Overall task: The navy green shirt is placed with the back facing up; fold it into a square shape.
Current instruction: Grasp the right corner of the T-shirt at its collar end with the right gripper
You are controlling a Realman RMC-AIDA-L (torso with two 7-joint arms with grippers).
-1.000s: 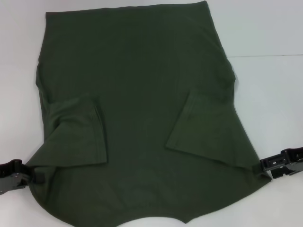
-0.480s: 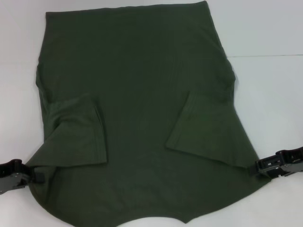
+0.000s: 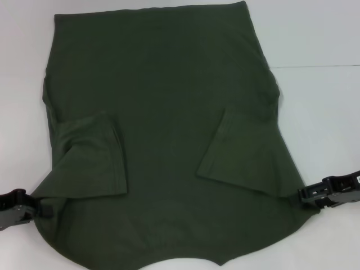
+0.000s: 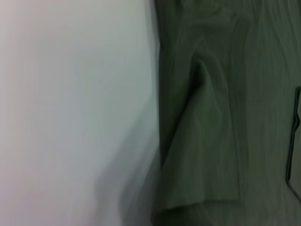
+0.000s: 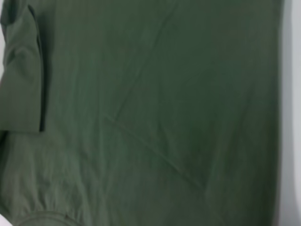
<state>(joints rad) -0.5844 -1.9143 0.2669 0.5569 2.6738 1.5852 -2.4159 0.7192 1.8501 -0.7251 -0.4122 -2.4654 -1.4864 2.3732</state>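
From the head view I see the dark green shirt point(image 3: 163, 146) spread plain side up over the middle of the white worktop point(image 3: 320, 39), reaching from the far edge to the near edge. Both sleeves are folded inward onto the body. The left gripper point(image 3: 25, 207) touches the shirt's near-left edge, and the right gripper point(image 3: 306, 196) touches its near-right edge; I cannot tell how either one's jaws stand. Bare worktop lies open along the left side and, wider, toward the far-right corner.

In the left wrist view, the shirt point(image 4: 225, 113) shows a straight side edge with a creased fold, and bare worktop point(image 4: 70, 103) runs beside it.

In the right wrist view, the shirt point(image 5: 150, 113) fills nearly everything, with one folded sleeve hem visible and a thin strip of worktop point(image 5: 292, 113) along one edge.
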